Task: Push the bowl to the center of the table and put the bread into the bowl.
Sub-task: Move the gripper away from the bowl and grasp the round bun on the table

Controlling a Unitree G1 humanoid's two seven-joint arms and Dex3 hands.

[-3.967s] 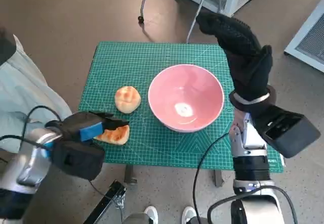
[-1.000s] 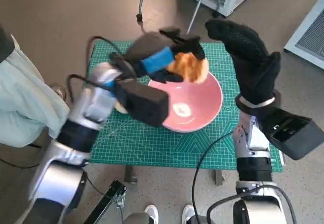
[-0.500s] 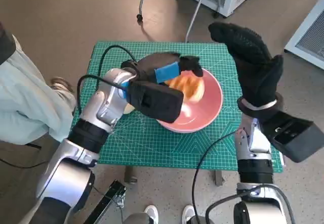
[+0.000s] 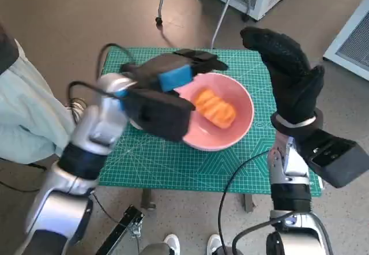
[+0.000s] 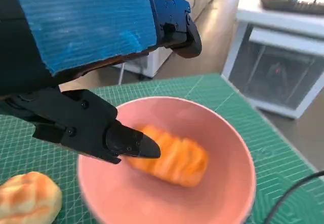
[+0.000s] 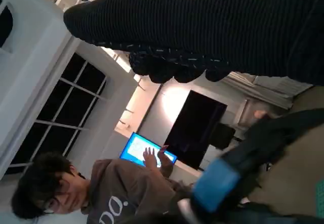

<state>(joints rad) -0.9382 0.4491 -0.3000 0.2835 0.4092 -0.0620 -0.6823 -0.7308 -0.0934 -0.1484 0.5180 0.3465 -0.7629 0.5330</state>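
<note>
Released since a moment ago, bread (image 4: 215,108) lies in the bowl (image 4: 239,127) under the empty, spread left hand (image 4: 180,68).

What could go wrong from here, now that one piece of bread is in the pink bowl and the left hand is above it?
1. The left hand hovers over the pink bowl; its fingers are well above the bread in the bowl, but dipping while pulling away could nudge it or the rim.
2. The second bread lies on the green mat beside the bowl, largely hidden from the head camera by the left arm, which may hamper the next grasp.
</note>
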